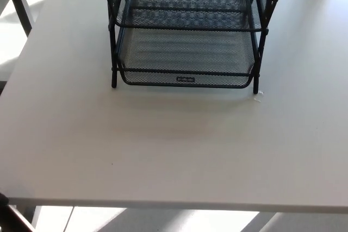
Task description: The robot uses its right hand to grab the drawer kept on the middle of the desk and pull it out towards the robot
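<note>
Basically nothing started: neither robot hand is in frame, so finger state can't be told. Left edge shows another table's leg (23,10). Mesh drawer (187,58) sits mid-desk (163,150), far side, apparently pushed into its rack (113,52). Rack top is cropped; a white speck (258,95) lies by the right foot.

One view only here, the head camera, looking steeply down from above the near edge of the pale desk (163,150). It faces forward across the top, close in. The black mesh drawer rack (187,31) sits high in frame, its top cropped, so its height is hard to judge. Floor shows past the desk's front edge. No fingers show to place things by.
</note>
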